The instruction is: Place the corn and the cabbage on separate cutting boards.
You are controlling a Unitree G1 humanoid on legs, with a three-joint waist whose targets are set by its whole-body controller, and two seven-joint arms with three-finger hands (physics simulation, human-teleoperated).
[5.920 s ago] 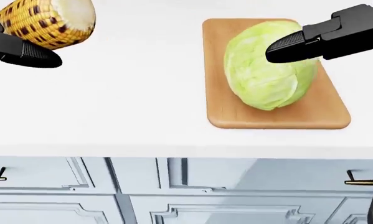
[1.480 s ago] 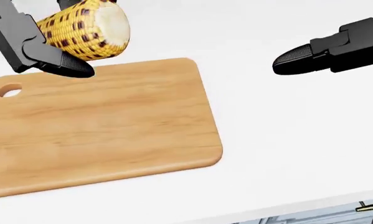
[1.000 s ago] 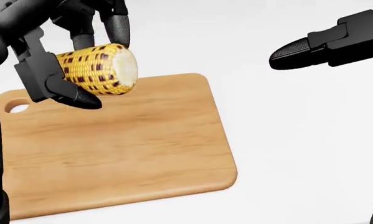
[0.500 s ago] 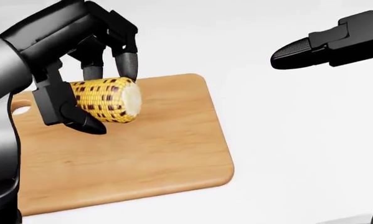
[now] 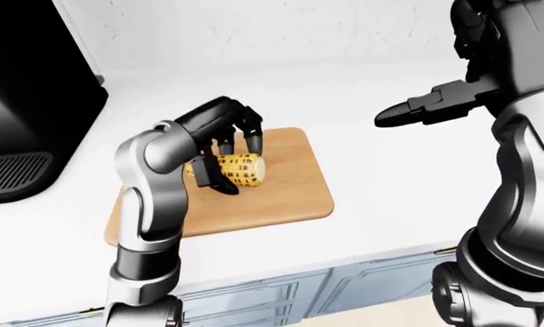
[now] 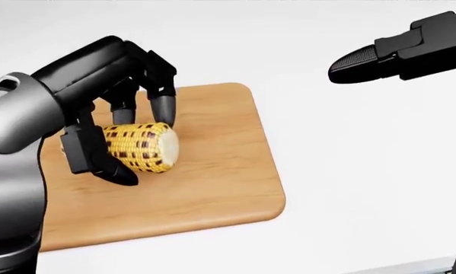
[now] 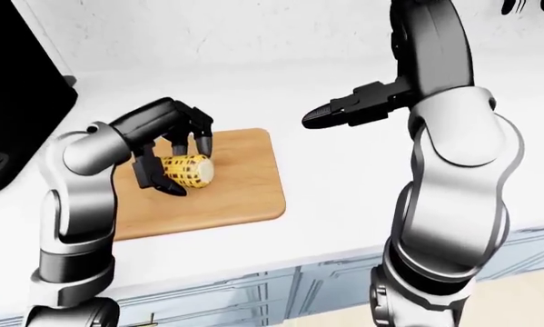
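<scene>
The corn (image 6: 150, 149), a short yellow cob with dark kernels, lies sideways low over the left half of a wooden cutting board (image 6: 220, 171). I cannot tell whether it touches the wood. My left hand (image 6: 139, 142) is shut on it, fingers (image 6: 164, 110) arching over the top and the thumb under its lower left. My right hand (image 6: 361, 61) hovers open and empty above the white counter, to the upper right of the board. The left-eye view shows the same grip on the corn (image 5: 240, 170). The cabbage does not show in any view.
A large black appliance (image 5: 22, 109) stands on the white counter (image 5: 381, 184) to the left of the board. Pale cabinet fronts (image 5: 253, 300) run below the counter's edge. A light wall (image 5: 253, 30) closes off the top.
My left hand has brought the corn down from above the board's top edge to low over its left half. The right hand has barely moved. Earlier the view shifted away from the cabbage's board.
</scene>
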